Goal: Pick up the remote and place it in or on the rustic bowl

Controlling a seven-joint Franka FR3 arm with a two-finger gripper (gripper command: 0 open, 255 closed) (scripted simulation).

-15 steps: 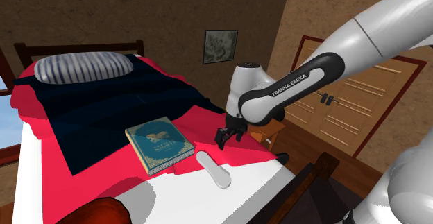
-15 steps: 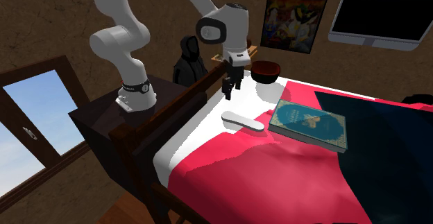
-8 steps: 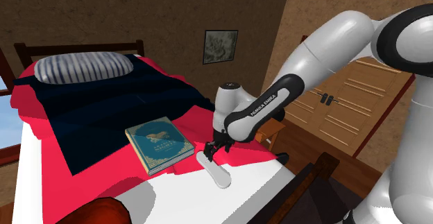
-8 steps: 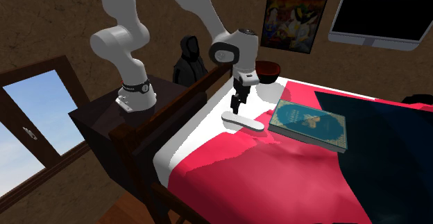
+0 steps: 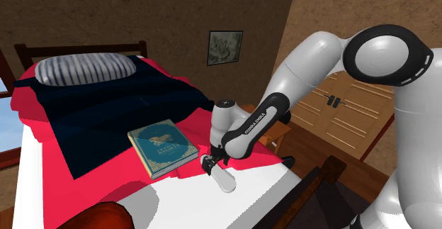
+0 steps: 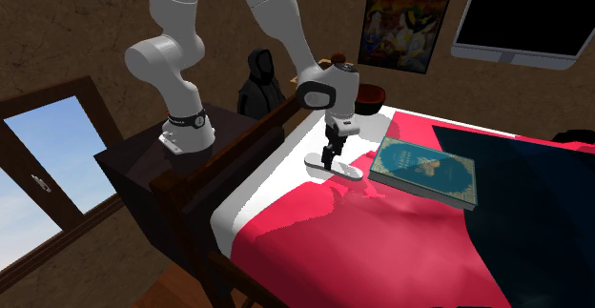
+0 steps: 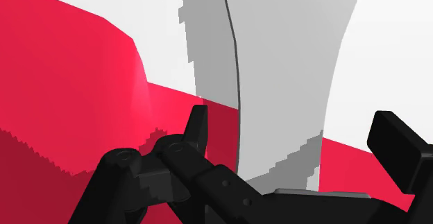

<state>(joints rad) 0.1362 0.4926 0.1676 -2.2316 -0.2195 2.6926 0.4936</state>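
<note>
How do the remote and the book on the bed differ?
The remote is plain white, narrow and round-ended; the book is teal with a gold cover design, broad and rectangular. The open pincer straddles the remote; the book lies free beside it. Both lie flat on the bed.

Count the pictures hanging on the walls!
2. A greyish framed picture hangs near the wooden door; a colourful painting hangs beside the dark screen. Others may hang out of view.
</note>
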